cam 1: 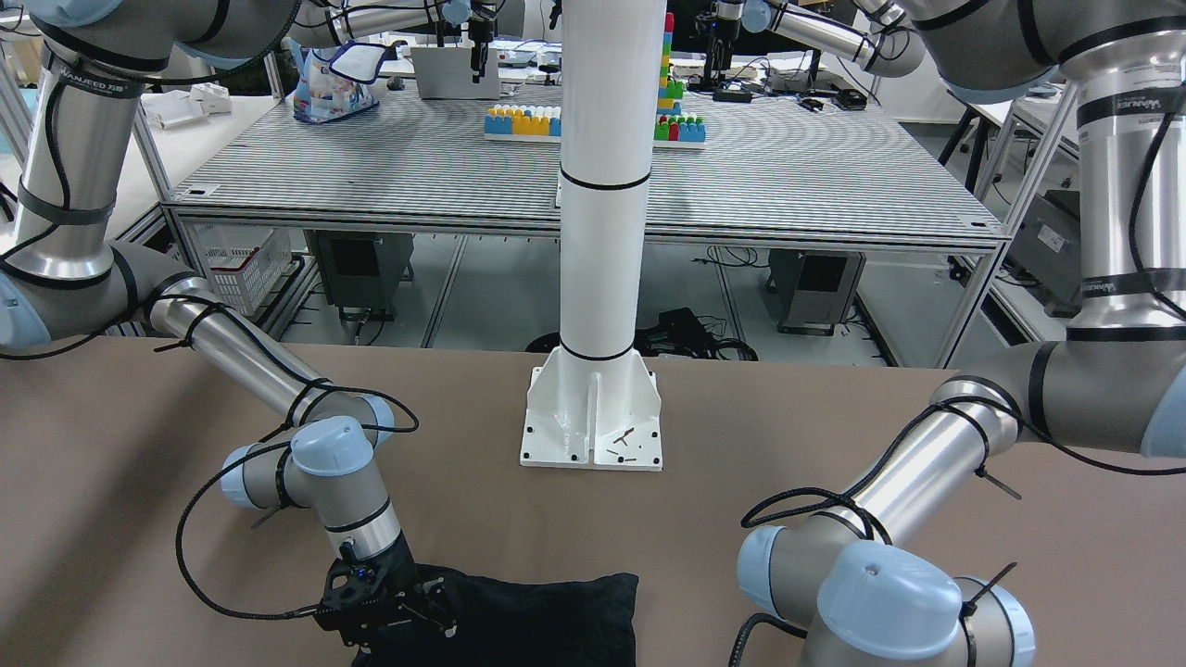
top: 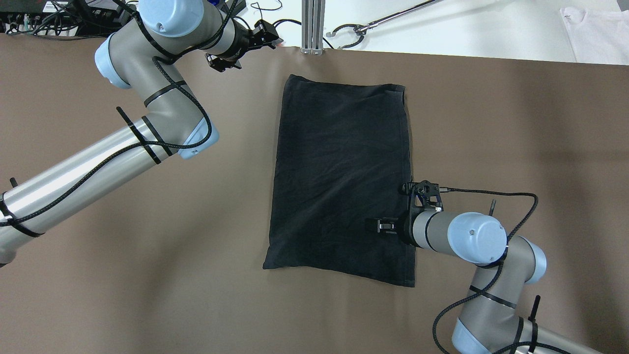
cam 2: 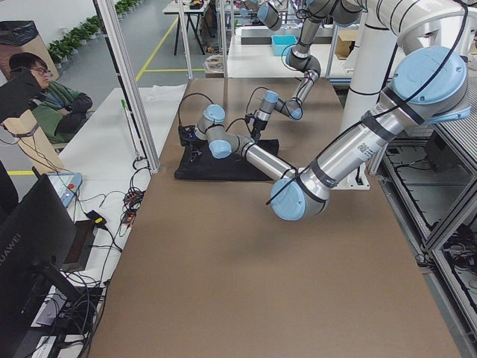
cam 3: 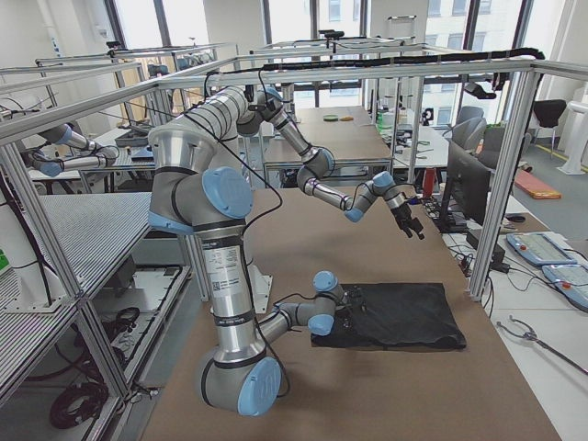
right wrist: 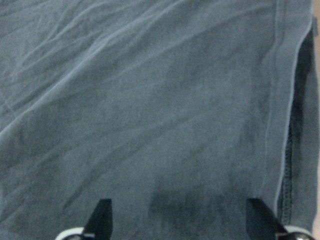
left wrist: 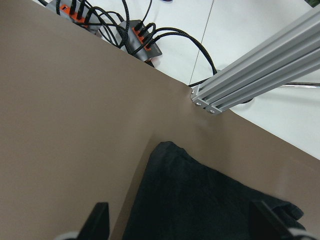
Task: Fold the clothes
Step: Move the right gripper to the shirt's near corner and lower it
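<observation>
clothes (top: 341,172) | black rectangle | flat, lightly wrinkled | table centre

Robotics lab in an industrial hall. Rows of aluminium-profile workbenches (cam 1: 593,176), with more robot arms (cam 3: 55,149) at neighbouring stations. Toy bricks (cam 1: 523,120) on one bench. A seated operator (cam 2: 56,104) is near a monitor (cam 2: 37,239) and loose cables (cam 2: 74,313). Yellow floor lines (cam 2: 160,46). Brown table (top: 98,275) with a white pillar (cam 1: 602,232).
</observation>
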`<action>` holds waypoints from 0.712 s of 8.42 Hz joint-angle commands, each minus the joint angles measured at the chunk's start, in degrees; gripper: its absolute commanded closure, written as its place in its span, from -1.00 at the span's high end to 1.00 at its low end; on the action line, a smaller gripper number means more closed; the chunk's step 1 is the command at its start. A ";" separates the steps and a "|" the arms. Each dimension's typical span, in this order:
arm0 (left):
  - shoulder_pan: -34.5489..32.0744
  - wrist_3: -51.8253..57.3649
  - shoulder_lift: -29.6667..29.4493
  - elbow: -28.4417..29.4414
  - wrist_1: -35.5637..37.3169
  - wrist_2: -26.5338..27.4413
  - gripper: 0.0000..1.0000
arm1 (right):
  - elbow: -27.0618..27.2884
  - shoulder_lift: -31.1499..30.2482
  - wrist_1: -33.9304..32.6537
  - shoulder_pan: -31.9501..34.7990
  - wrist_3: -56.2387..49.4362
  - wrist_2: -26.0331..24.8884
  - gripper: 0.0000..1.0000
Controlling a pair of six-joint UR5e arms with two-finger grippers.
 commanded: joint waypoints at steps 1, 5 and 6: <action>0.03 0.05 -0.05 0.00 0.06 0.00 1.00 | 5.24 -2.60 0.60 -0.55 2.28 0.68 0.89; 0.29 -0.04 -0.84 0.09 0.41 0.09 1.00 | 5.80 -3.65 7.96 -0.72 16.36 1.92 0.89; 0.29 -0.04 -0.93 0.44 0.41 0.09 1.00 | 3.17 -3.22 7.98 -0.98 15.57 1.40 0.89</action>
